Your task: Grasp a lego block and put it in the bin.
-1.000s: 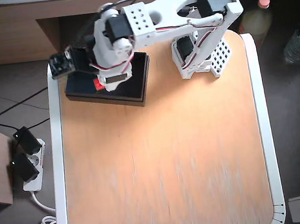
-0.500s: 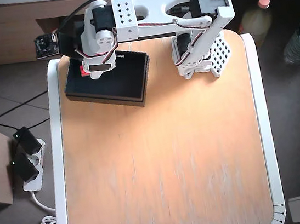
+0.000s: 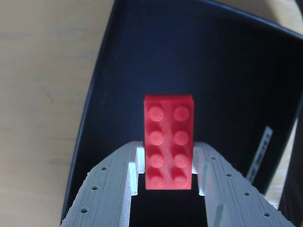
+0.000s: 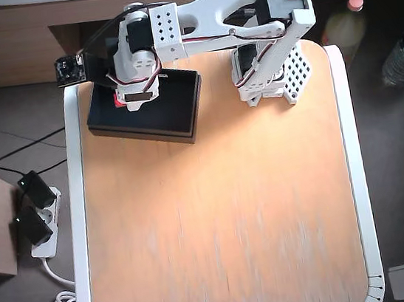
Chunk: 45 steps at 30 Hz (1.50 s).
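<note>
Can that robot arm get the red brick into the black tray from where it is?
Probably yes. The gripper holds the red lego brick over the black tray's dark inside, and nothing shows between them; the overhead view also puts it above the tray.

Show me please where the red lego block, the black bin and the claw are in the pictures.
lego block (image 3: pixel 168 142): wrist view, centre of its studded top face.
bin (image 4: pixel 174 106): overhead view, bare dark floor at its right part.
claw (image 3: pixel 168 171): wrist view, between the two fingertips, which grip the block's lower end.
</note>
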Each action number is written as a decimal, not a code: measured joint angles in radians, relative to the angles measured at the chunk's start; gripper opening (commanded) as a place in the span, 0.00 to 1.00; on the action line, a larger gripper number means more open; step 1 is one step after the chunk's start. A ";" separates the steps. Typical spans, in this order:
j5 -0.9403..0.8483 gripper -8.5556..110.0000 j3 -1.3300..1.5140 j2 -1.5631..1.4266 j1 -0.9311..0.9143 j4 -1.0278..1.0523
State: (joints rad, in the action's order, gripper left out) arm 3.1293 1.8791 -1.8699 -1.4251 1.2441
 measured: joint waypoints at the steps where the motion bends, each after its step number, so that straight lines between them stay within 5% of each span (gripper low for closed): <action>1: 0.005 0.07 0.009 0.000 0.000 -0.005; 20: 0.026 0.19 0.061 -0.032 -0.009 -0.009; 33: -0.012 0.18 0.061 -0.190 0.006 -0.009; 45: -0.084 0.08 0.063 -0.426 0.230 -0.009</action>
State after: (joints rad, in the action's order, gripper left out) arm 3.0450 1.9420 -2.2964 -1.1950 1.2349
